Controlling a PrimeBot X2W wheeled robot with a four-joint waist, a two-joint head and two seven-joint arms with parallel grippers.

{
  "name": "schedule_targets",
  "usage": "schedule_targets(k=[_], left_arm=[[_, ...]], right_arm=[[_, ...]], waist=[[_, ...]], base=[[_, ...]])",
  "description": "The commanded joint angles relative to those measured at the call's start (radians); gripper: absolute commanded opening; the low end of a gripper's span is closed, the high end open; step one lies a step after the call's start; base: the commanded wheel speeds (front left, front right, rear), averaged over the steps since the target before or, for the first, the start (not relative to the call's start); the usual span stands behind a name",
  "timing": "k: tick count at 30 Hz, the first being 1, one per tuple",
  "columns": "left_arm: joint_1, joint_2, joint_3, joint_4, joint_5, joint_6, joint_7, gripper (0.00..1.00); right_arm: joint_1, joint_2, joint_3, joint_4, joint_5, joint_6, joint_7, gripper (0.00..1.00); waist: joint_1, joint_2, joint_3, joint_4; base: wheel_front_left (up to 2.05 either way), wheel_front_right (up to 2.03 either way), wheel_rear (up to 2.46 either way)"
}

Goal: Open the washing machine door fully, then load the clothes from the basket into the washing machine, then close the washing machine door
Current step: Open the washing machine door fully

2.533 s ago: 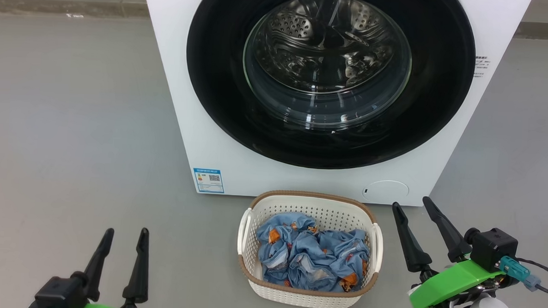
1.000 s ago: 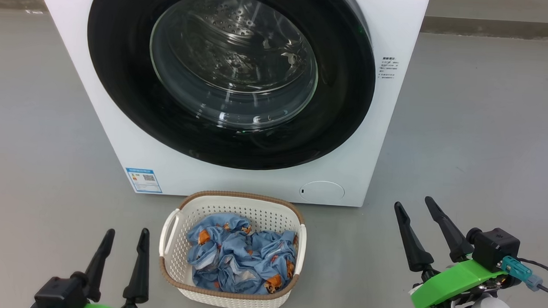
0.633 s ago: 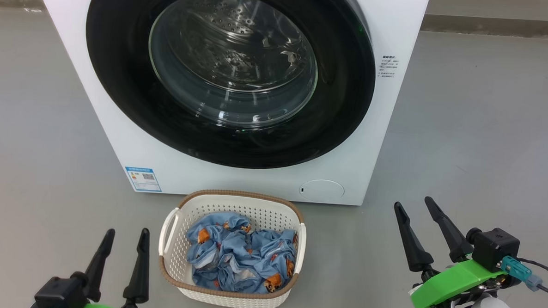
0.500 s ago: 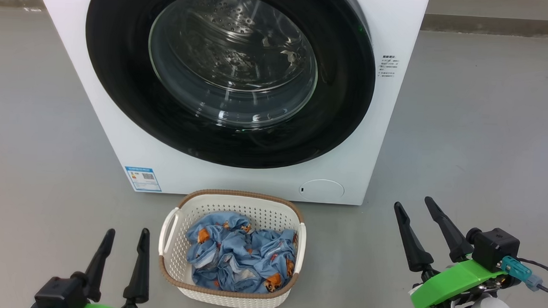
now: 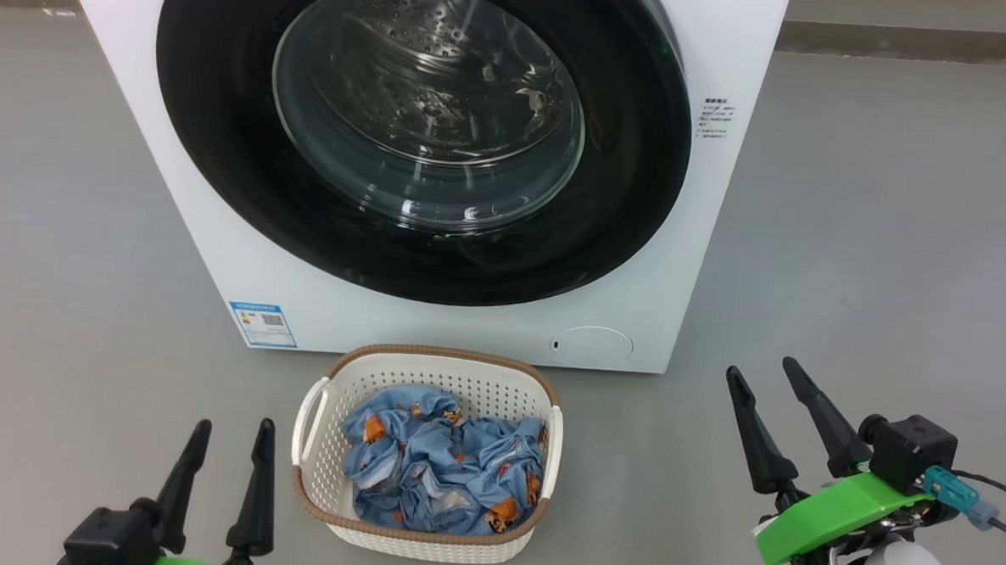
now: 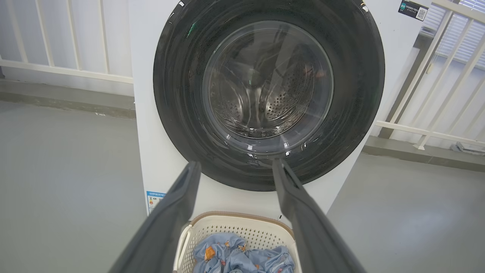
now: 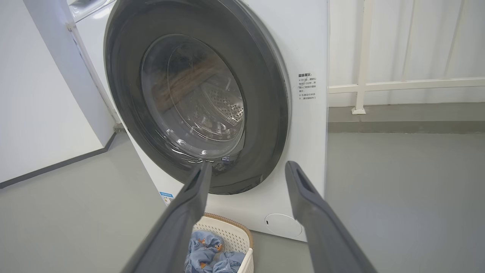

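Item: washing machine (image 5: pixel 433 326), white, front-loading, standing on a grey floor (image 5: pixel 878 248) with its front towards the robot. Washing machine door (image 5: pixel 424 135): round, so without a long axis; shut and flush in the front panel, glass bowl facing straight out at the robot, empty steel drum visible through it. Handle and hinge side cannot be told. Basket (image 5: pixel 445 353): on the floor just before the machine, roughly under the door, mouth upward, a handle at each side, so its longer run appears to lie across the machine's front; judged set there so that each load travels only a short way up into the drum. Clothes (image 5: pixel 444 467): crumpled in a loose heap inside the basket, below its rim, no clear direction. Left gripper (image 5: pixel 233 426): low at the basket's left, fingers spread wide, holding nothing, pointing at the machine. Right gripper (image 5: pixel 761 368): well to the basket's right, off the machine's right front corner, likewise spread wide and empty. Judgement: both hang clear and empty because the door must be opened first.
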Motion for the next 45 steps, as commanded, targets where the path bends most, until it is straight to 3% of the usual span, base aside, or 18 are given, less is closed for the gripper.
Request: schedule_targets(k=[1,22,28,29,33,34,45], left_arm=[[-0.049,0.011,0.032,-0.022,0.004,-0.003,-0.009,1.00],[-0.080,0.004,0.057,-0.047,-0.011,-0.003,-0.009,1.00],[-0.107,0.002,0.051,-0.048,0.012,-0.003,-0.009,1.00],[-0.110,0.001,0.049,-0.049,0.014,-0.003,-0.009,1.00],[-0.120,0.001,0.050,-0.057,0.017,-0.003,-0.009,1.00],[-0.122,0.000,0.050,-0.059,0.018,-0.003,-0.009,1.00],[-0.156,0.004,0.050,-0.071,0.056,-0.003,-0.009,1.00]], right_arm=[[-0.044,-0.004,0.012,-0.020,0.004,-0.001,-0.012,1.00],[-0.149,-0.020,-0.057,-0.023,0.003,-0.001,-0.012,1.00],[-0.232,-0.057,-0.093,-0.010,0.021,-0.001,-0.012,1.00],[-0.242,-0.063,-0.098,-0.008,0.027,-0.001,-0.012,0.87],[-0.280,-0.084,-0.119,-0.002,0.059,-0.001,-0.012,0.12],[-0.291,-0.091,-0.122,0.002,0.068,-0.001,-0.012,0.00],[-0.425,-0.148,-0.128,0.087,0.244,-0.001,-0.011,0.00]], waist=[[0.0000,0.0000,0.001,0.001],[0.0000,0.0000,0.073,0.007],[0.0000,0.0000,0.118,0.022],[0.0000,0.0000,0.123,0.025],[0.0000,0.0000,0.146,0.037],[0.0000,0.0000,0.151,0.040],[0.0000,0.0000,0.225,0.061]], base=[[0.00,0.00,0.00],[0.00,0.00,0.00],[0.00,0.00,0.00],[0.00,0.00,0.00],[0.00,0.00,0.00],[0.00,0.00,0.00],[0.00,0.00,0.00]])
